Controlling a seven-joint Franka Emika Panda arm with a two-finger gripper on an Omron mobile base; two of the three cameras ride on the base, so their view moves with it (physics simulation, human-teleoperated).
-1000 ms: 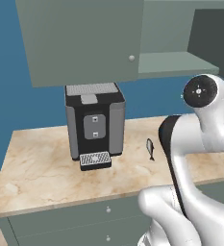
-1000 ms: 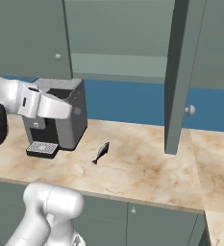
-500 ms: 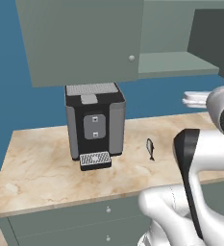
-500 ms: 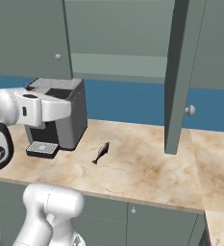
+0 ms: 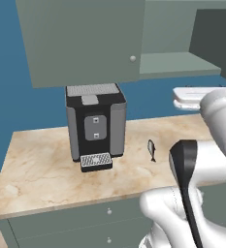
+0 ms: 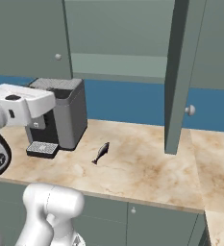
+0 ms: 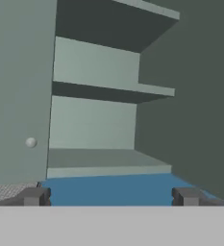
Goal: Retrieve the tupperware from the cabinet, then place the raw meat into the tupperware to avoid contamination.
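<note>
Fingers (image 7: 108, 196) spread wide and empty, the hand faces the open cabinet (image 7: 96, 129) where no tupperware can be made out on either shelf, so a blind reach risks clipping the swung-out door (image 6: 180, 72), while the raw meat (image 6: 101, 152) waits on the counter (image 6: 147, 168).

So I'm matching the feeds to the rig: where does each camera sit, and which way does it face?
Left base view: behind the arm's left, facing the counter, coffee machine and fish; white arm at lower right.
Right base view: behind its right, same counter, fish and open cabinet; arm at lower left.
Hand view: on the hand, facing the cabinet's shelves; gripper jaws wide apart.
Both base views share machine and fish.
</note>
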